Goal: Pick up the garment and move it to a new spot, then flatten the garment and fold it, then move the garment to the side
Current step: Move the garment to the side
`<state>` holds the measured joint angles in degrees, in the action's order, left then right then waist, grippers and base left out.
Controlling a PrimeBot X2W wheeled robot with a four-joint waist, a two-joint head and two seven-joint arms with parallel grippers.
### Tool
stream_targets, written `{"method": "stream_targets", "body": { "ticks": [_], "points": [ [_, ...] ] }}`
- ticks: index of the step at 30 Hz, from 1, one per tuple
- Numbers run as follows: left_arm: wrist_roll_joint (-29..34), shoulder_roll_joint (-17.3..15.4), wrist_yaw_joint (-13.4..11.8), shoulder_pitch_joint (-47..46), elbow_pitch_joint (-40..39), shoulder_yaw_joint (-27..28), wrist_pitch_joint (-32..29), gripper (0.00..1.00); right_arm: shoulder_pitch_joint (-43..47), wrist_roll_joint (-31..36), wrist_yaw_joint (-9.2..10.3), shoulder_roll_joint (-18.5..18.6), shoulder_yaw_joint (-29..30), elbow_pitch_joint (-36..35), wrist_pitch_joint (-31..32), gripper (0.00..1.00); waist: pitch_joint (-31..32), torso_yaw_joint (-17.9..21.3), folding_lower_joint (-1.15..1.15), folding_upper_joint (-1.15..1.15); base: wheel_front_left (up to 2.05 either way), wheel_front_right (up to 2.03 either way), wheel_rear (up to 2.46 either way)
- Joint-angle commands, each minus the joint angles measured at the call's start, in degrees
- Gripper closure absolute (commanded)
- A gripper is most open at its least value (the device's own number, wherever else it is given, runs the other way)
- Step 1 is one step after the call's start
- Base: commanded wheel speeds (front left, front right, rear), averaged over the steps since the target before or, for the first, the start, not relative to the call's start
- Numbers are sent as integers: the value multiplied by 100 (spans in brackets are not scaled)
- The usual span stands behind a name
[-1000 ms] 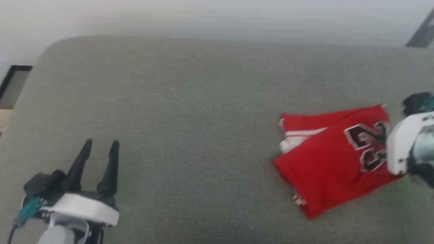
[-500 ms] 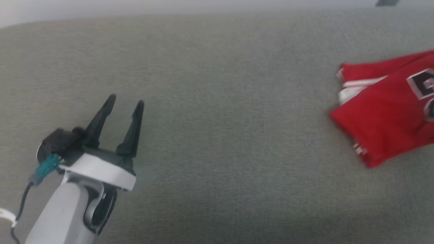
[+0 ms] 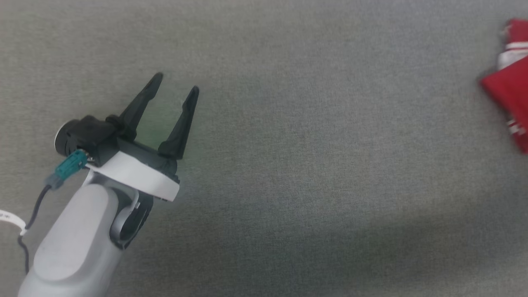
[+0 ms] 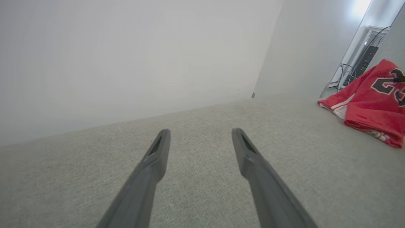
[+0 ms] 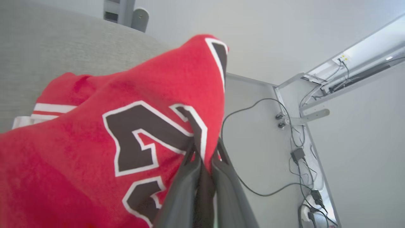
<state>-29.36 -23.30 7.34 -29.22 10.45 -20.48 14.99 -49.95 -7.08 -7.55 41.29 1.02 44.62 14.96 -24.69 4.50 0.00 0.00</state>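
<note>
Pinching a fold of the red jersey (image 5: pixel 95 152) beside its black numeral between the pressed-together fingers of the right pincer (image 5: pixel 205 152), lifting that corner off the grey upholstery (image 3: pixel 309 144) just below. Farther off, well to that pincer's left, holding the left pincer (image 3: pixel 176 82) spread and empty above bare upholstery. Same grips as a second ago, with both arms on the move, so probably mid-carry toward the side

The grey fabric worktop (image 3: pixel 313 165) lies flat and bare between the left claw (image 3: pixel 176 82) and the garment (image 3: pixel 509 86) — a wide passage across its middle. The garment, a folded red heap at the right edge, blocks that side. A pale wall (image 4: pixel 126 57) closes the far edge — beyond the garment, loose cables (image 5: pixel 253 126) trail.
</note>
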Motion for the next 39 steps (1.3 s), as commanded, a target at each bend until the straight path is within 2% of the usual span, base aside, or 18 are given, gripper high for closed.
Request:
{"method": "stream_targets", "body": {
  "ticks": [1,5,9,20,21,23,25,32,39],
  "points": [
    [-82,-31,13,-114,-3,-35,23,0,-127,190,13,42,106,80,-138,100,-122,37,0,0,0,0,0],
    [-93,-70,13,-308,-19,-185,23,0,-324,856,13,69,560,357,-399,100,-295,57,0,0,0,0,0],
    [-89,-77,13,-448,-6,-314,23,0,-425,1449,12,-134,899,548,-514,100,-421,67,0,0,0,0,0],
    [-155,-81,13,-739,4,-550,23,0,-507,2318,12,-652,1689,1026,-530,99,-602,-12,0,0,0,0,0],
    [-168,-79,13,-758,8,-564,23,0,-519,2381,12,-676,1785,1046,-528,89,-602,-28,0,0,0,0,0],
    [-180,-80,13,-772,10,-572,23,0,-554,2574,12,-727,1976,1034,-546,56,-594,-55,0,0,0,0,0],
    [-226,-79,13,-748,-1,-526,23,0,-614,2719,13,-800,2160,976,-599,1,-566,-72,0,0,0,0,0],
    [-300,-80,13,-560,-42,-361,23,0,-674,3068,12,-1039,2454,890,-815,0,-382,-95,0,0,0,0,0],
    [-431,-58,13,-250,-105,-130,23,0,-749,2998,13,-1427,2610,1010,-1191,0,-63,-123,0,0,0,0,0]
  ]
}}
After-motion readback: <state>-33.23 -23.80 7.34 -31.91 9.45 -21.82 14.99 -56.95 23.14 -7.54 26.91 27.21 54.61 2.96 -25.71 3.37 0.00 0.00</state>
